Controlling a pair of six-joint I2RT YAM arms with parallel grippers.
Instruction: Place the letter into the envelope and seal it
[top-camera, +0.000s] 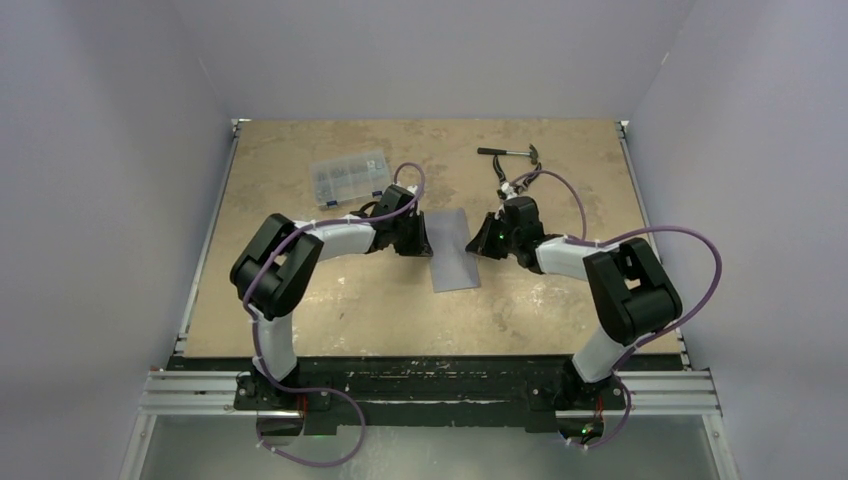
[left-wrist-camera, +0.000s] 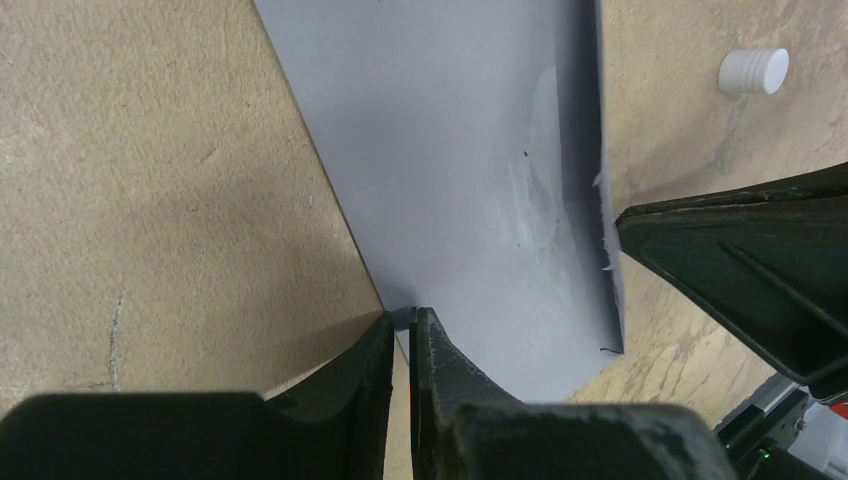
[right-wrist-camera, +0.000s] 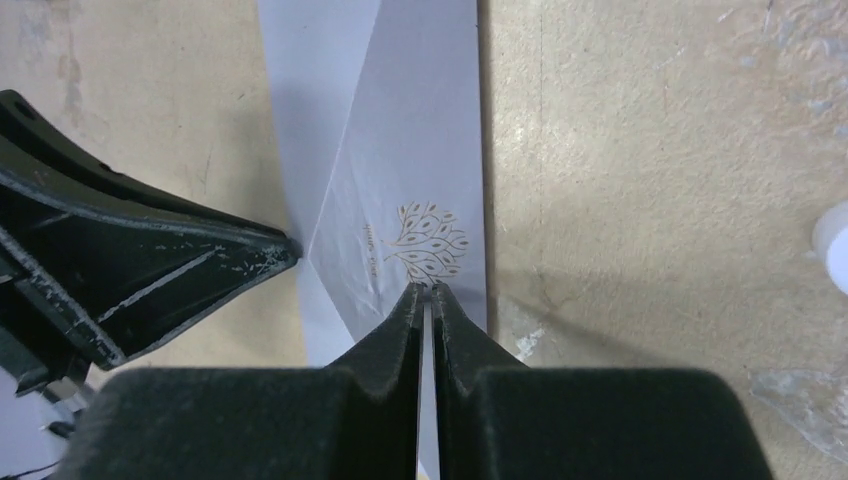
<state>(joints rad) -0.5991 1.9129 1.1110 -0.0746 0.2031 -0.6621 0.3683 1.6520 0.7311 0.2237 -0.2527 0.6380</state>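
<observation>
The grey-lavender envelope (top-camera: 456, 251) lies flat on the table between my two grippers. Its triangular flap (right-wrist-camera: 400, 190) is partly raised, with a small gold tree emblem (right-wrist-camera: 430, 245) on it. My left gripper (top-camera: 421, 240) is shut, with only a slit between its jaws, and its tips (left-wrist-camera: 400, 318) sit at the envelope's (left-wrist-camera: 460, 150) left edge. My right gripper (top-camera: 478, 240) is shut too, and its tips (right-wrist-camera: 427, 288) rest on the flap just below the emblem, near the right edge. The letter does not show in any view.
A clear plastic compartment box (top-camera: 350, 177) stands at the back left, and a hammer (top-camera: 510, 153) and pliers (top-camera: 512, 182) lie at the back right. A small white cap (left-wrist-camera: 753, 71) sits on the table beyond the envelope. Grey walls close in on both sides.
</observation>
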